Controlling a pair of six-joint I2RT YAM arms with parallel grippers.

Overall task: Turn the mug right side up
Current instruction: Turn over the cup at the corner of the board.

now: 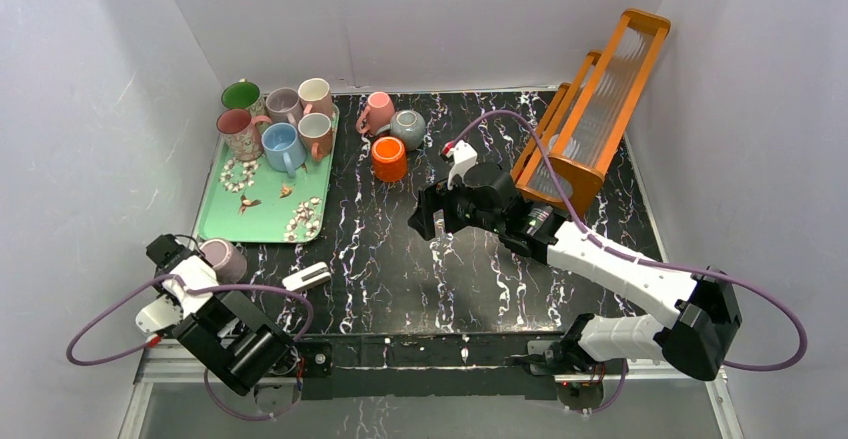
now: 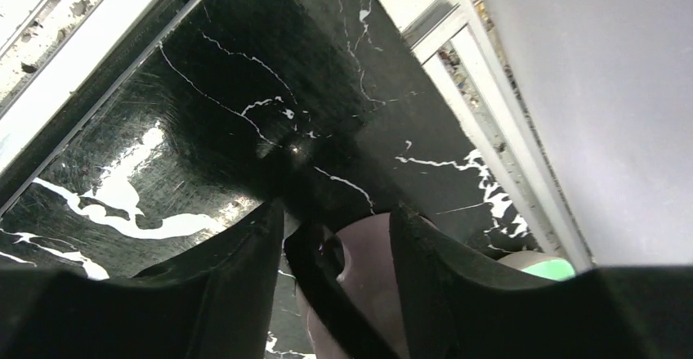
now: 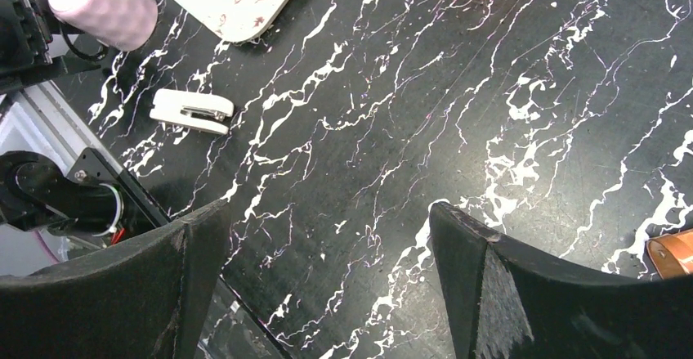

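Observation:
A mauve mug is at the table's front left, just below the tray's corner. My left gripper is closing on it as it lies tilted on its side. In the left wrist view the mug fills the gap between the two black fingers, its dark handle crossing beside the left one. It also shows in the right wrist view, top left. My right gripper hangs open and empty over the middle of the table.
A green tray with several upright mugs stands at the back left. An orange mug, a pink mug and a grey mug stand behind the centre. An orange rack leans at the back right. A small white object lies near the front.

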